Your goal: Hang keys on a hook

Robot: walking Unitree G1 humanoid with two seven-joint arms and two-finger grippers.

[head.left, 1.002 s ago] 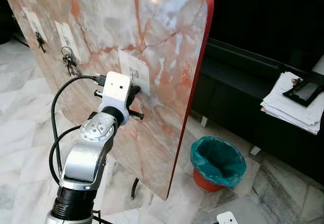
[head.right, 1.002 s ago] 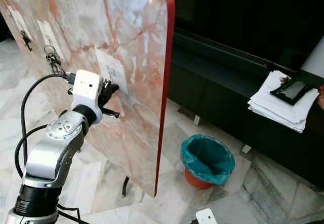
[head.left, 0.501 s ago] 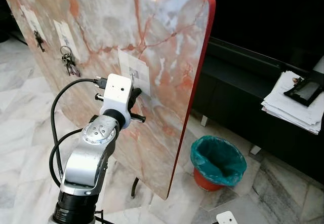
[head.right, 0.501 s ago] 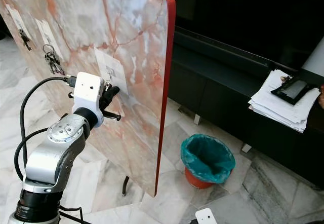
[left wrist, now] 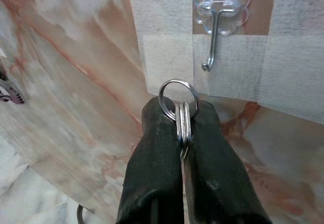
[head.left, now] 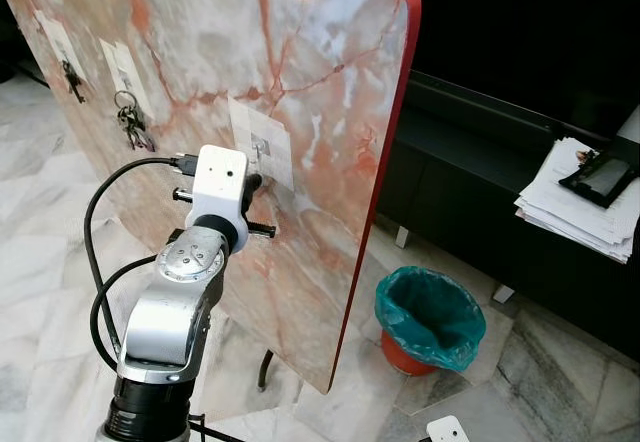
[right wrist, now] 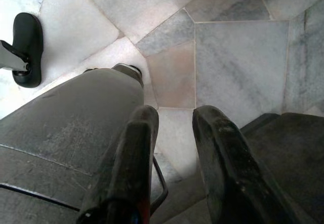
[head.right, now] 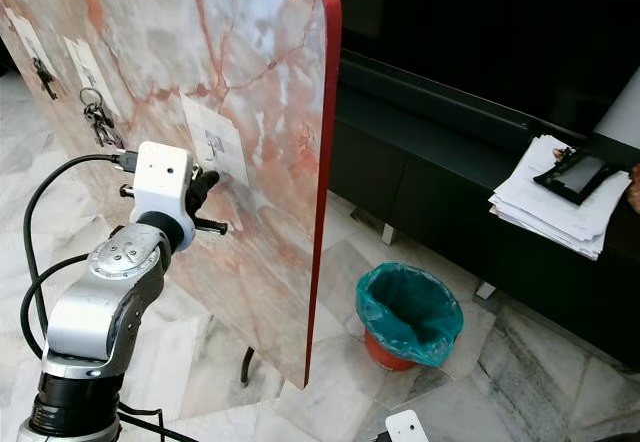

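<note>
The left gripper, pinching the silver key ring just short of the clear stick-on metal hook, should lift the ring's loop over the hook's upturned tip, then lower before releasing.

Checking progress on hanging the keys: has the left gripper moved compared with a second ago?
Yes. The left gripper, shut on the key ring, has shifted left relative to the paper patch with the hook.

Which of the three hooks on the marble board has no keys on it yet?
The hook nearest the board's red edge, facing the left gripper, is bare; the middle hook and far hook each carry keys.
</note>
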